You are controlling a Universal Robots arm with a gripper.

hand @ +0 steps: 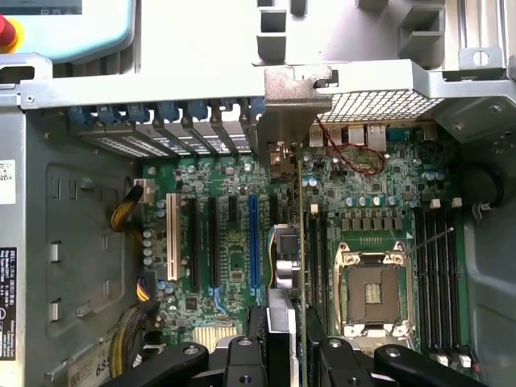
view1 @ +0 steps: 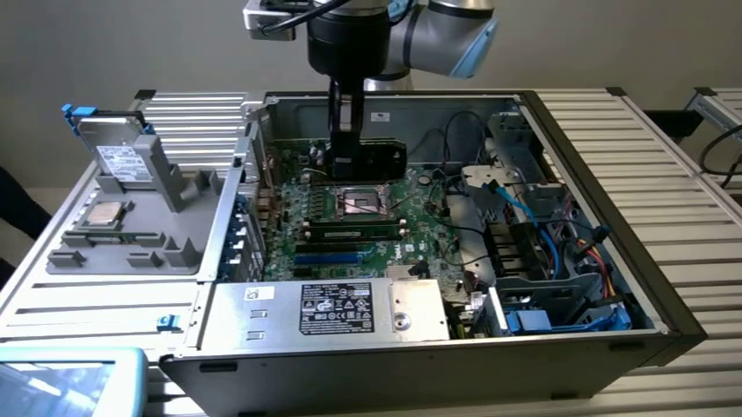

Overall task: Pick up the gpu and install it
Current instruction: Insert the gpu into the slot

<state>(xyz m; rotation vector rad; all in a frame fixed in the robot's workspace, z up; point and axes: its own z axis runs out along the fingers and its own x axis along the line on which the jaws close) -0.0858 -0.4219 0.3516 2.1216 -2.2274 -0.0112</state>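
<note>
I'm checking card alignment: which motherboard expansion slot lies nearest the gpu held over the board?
The black slot between the blue slot and the edge-on gpu; the blue slot, the other black slots and the white slot lie farther from it.

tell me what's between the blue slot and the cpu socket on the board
The gpu, edge-on in the gripper, hangs between the blue slot and the cpu socket, seen in the wrist view.

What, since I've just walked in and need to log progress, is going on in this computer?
The robot's gripper is shut on the graphics card, holding it upright inside the open computer case, above the motherboard. The card's metal bracket is by the rear slot openings. The card is not yet seated in a slot.
</note>
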